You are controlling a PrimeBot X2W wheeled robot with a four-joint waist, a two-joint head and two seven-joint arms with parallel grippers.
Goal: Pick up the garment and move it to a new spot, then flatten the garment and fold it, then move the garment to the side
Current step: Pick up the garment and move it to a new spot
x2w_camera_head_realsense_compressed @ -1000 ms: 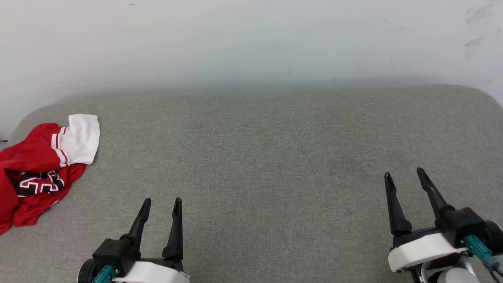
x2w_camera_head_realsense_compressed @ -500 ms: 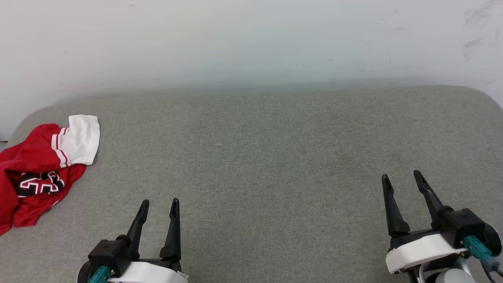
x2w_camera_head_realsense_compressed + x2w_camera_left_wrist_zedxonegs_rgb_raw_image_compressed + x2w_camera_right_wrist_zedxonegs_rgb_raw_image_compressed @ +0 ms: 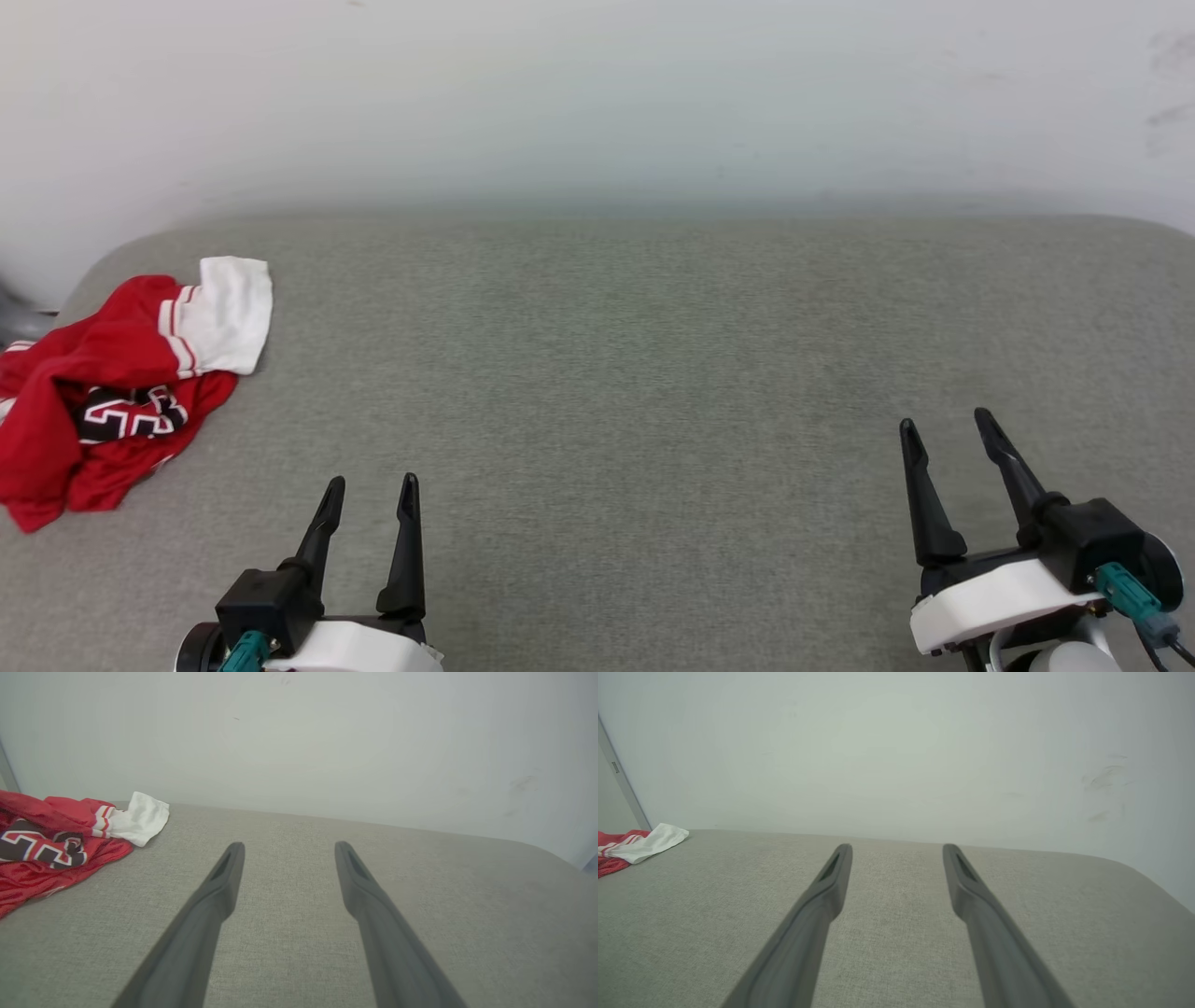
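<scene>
A crumpled red jersey T-shirt [image 3: 103, 392] with a white short sleeve, red-and-white striped trim and black, white-outlined print lies bunched in a heap at the far left corner of the grey fabric-covered tabletop [image 3: 616, 373]. Its white sleeve is the part nearest the pale wall [image 3: 597, 93].

The left tool [image 3: 372, 482], two long dark fingers on a white-and-black body, sits nearer the robot than the T-shirt and to its right. It stands apart from the cloth, fingers spread and released, holding nothing. In the left wrist view the T-shirt [image 3: 42, 854] lies off to the left of the left tool [image 3: 288, 845], with bare grey fabric between them.

The right tool [image 3: 943, 420] is well apart from the T-shirt, across the tabletop, also spread and empty. In the right wrist view the right tool [image 3: 897, 847] points at the wall, and the T-shirt [image 3: 640, 845] shows at the far left edge.
</scene>
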